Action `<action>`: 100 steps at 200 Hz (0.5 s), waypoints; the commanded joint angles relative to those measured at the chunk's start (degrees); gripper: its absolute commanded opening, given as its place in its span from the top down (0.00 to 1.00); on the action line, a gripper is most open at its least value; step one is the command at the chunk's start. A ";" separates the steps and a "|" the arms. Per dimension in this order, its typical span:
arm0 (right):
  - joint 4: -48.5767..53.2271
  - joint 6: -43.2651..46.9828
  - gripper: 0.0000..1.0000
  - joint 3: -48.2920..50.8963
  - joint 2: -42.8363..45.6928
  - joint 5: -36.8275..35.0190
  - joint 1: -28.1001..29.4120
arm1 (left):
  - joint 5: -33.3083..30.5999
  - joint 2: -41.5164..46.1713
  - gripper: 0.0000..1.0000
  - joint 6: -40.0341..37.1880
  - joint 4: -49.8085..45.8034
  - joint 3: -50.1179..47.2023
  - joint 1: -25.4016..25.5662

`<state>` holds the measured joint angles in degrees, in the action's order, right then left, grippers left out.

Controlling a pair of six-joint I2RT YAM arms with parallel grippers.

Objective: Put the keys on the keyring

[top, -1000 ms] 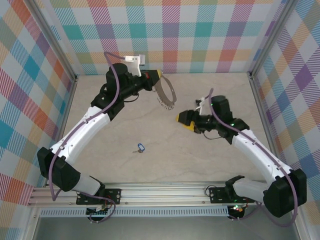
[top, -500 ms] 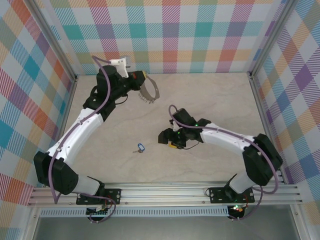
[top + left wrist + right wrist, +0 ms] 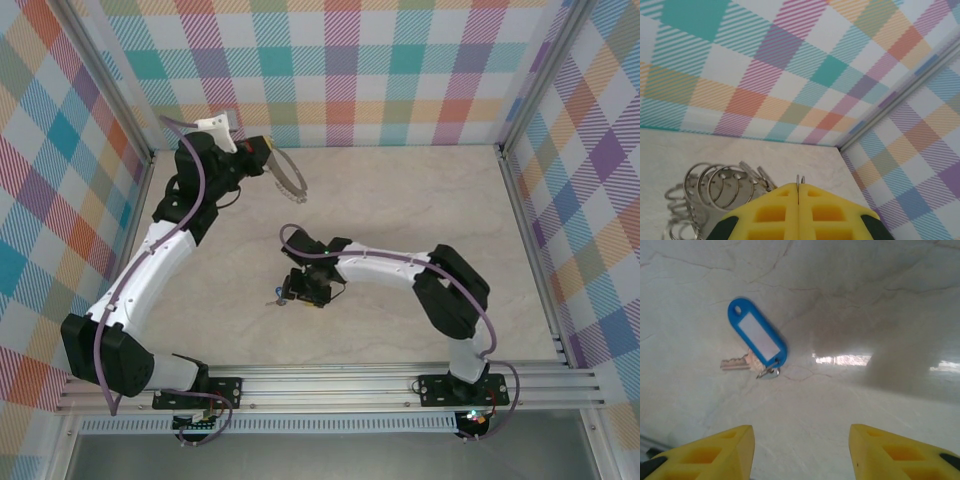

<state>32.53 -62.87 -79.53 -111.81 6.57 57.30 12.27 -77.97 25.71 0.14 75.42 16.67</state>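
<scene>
Two hands: left hand (image 3: 798, 189) pinches the keyring (image 3: 715, 184) tight, apparently by its rim; right hand (image 3: 801, 440) hovers open, empty, above the keys (image 3: 758, 343).

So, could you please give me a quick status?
Left gripper shut on grey metal hoop keyring. Right gripper open over blue-tagged silvery key. Nothing in between.

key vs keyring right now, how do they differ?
The key lies flat on the table, untouched, before the open right gripper; the keyring is pinched in the shut left gripper. The key carries a blue tag and is far smaller; the keyring is a wide grey hoop fringed with small loops. Both are silvery metal.
</scene>
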 commanded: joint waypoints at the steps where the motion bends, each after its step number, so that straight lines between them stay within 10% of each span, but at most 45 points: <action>1: 4.96 -5.33 0.50 -4.35 -3.07 -3.88 1.45 | -0.91 1.07 1.00 1.95 5.74 -0.51 -1.80; 100: 7.29 -8.65 0.57 -11.88 -9.72 -6.49 3.10 | 2.18 2.52 1.00 3.13 6.90 -3.23 -3.82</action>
<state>37.63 -70.06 -88.90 -119.68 1.34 60.05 12.97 -77.71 28.12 3.38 72.60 13.91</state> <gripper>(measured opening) 0.442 0.049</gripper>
